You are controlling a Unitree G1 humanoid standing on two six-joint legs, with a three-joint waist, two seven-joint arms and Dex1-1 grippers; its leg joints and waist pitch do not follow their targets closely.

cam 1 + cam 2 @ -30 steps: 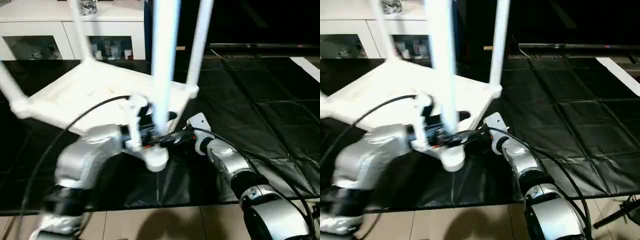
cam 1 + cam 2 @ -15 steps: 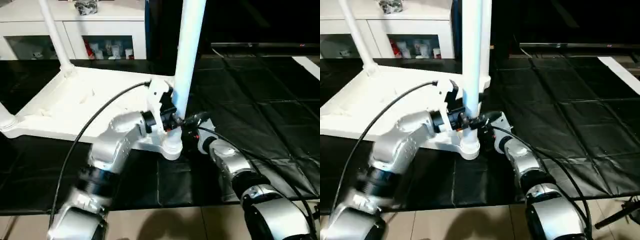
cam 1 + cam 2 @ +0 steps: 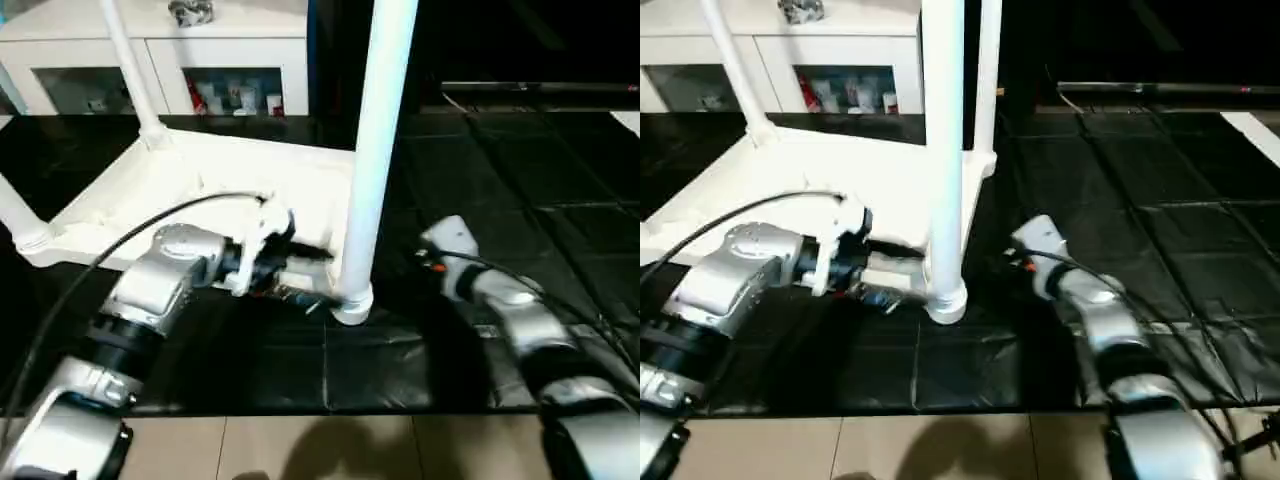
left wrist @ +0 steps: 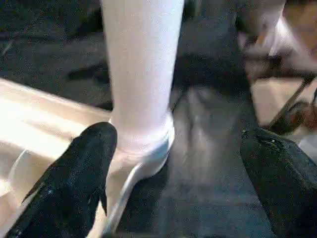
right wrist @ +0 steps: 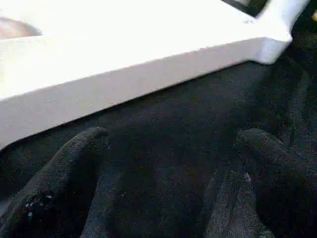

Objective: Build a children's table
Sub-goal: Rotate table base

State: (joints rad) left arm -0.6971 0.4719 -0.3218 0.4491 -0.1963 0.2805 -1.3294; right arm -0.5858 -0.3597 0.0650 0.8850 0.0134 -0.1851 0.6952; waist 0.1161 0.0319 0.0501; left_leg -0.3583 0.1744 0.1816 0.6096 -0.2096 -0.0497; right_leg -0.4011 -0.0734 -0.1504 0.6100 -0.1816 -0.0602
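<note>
The children's table point(image 3: 215, 195) lies upside down on the black mat, its white legs pointing up. The nearest leg point(image 3: 368, 150) stands in its corner socket point(image 3: 350, 300). My left gripper point(image 3: 305, 280) is low at the table's front edge, just left of that socket. In the left wrist view it is open, and the base of the leg point(image 4: 141, 74) stands beyond its fingers point(image 4: 74, 188), nearer to one of them and not gripped. My right gripper point(image 5: 163, 168) is open over the mat, facing the table's edge point(image 5: 124, 64), right of the socket.
A white cabinet point(image 3: 200, 50) with glass-fronted shelves stands behind the table. The black mat point(image 3: 520, 160) stretches off to the right. A strip of pale floor point(image 3: 320, 445) runs along the front. A black cable point(image 3: 100, 270) arcs over my left forearm.
The table lay at a different angle on the mat a second ago. My left gripper has dropped back from the near leg, and my right arm has drawn away to the right.
</note>
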